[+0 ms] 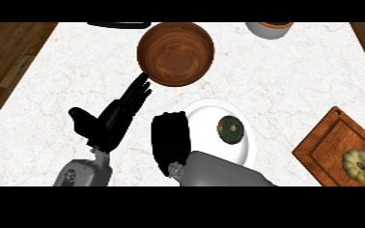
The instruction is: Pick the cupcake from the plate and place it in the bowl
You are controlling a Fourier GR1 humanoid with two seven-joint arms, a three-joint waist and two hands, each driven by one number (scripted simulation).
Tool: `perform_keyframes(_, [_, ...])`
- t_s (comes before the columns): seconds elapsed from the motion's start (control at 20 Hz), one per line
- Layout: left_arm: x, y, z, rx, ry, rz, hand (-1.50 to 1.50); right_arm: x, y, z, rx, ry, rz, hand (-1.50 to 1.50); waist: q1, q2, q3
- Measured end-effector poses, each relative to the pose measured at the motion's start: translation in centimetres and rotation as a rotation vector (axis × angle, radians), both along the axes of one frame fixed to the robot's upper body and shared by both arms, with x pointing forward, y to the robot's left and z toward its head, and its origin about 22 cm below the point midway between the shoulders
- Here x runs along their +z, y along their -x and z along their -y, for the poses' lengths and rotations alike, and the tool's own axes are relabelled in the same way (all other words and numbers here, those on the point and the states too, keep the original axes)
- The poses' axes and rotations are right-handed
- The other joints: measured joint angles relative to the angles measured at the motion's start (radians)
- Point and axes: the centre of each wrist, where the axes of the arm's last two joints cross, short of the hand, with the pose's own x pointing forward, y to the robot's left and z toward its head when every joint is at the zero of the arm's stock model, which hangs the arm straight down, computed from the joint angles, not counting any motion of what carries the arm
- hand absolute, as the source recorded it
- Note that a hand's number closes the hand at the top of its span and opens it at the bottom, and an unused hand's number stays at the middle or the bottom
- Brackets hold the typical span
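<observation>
Head view of the white marble counter [285, 72]. The dark green-topped cupcake [231, 129] sits on the round white plate [214, 111], untouched. Beyond it stands the round brown wooden bowl [176, 53]. The right hand [170, 142] overlaps the plate's left rim beside the cupcake, its finger spread indiscernible. The left hand [118, 113] lies open, fingers straight, tips toward the bowl. A wooden cutting board [328, 145] occupies the right edge
</observation>
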Motion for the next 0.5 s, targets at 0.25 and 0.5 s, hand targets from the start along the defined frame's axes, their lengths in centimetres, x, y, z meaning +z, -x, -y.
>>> perform_keyframes(0.25, [0.0, -0.7, 0.3, 0.002, 0.000, -0.004, 0.00, 4.1, 0.1, -1.6, 0.050, -0.075, 0.101, 1.50, -0.003, -0.006, -0.001])
perform_keyframes(0.5, [-0.3, -0.9, -0.1, 0.014, 0.003, -0.011, 0.00, 8.7, 0.2, -3.1, 0.086, -0.139, 0.256, 1.50, -0.013, -0.015, -0.002])
